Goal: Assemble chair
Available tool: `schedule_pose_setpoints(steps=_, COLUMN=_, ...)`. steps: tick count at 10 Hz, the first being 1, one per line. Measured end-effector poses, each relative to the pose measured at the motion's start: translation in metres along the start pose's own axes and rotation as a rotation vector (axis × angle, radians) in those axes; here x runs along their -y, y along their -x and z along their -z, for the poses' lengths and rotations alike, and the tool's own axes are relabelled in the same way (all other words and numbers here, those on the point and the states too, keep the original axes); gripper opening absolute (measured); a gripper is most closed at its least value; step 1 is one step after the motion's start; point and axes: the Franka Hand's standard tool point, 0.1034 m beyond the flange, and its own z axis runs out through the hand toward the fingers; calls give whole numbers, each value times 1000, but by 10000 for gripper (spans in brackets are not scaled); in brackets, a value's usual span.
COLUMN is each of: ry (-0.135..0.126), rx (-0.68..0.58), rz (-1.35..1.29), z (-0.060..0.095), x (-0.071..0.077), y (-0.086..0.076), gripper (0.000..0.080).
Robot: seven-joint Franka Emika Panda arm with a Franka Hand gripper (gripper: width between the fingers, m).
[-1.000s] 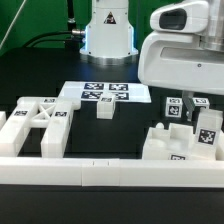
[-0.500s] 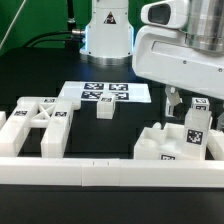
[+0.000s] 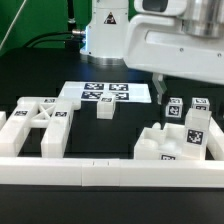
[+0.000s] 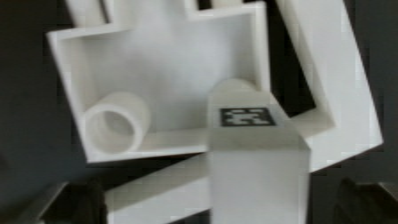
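At the exterior view's right, the partly built chair (image 3: 160, 145) is a white slab with a tagged leg standing on it (image 3: 198, 128). My gripper (image 3: 163, 92) hangs just above that leg, its body filling the upper right. In the wrist view a tagged upright leg (image 4: 249, 150) rises from the slab (image 4: 143, 60), beside a round socket (image 4: 111, 128). My gripper (image 4: 214, 205) is open. Its dark fingers (image 4: 64, 205) stand on either side of the leg with gaps between, so it holds nothing.
A chair piece with triangular cut-outs (image 3: 38, 125) lies at the exterior view's left. A small white cube (image 3: 104, 110) sits near the marker board (image 3: 105, 93). A long white border rail (image 3: 90, 175) runs along the front. The arm's base (image 3: 108, 35) stands behind.
The jaws have gone from shut on the upright leg to wide open, letting it go. The gripper has lifted away, and the leg stays standing on the slab.
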Motion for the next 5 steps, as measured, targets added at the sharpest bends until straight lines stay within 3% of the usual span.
schedule_pose_setpoints(steps=5, ry=0, rx=-1, rz=2, z=-3, x=0, y=3, gripper=649)
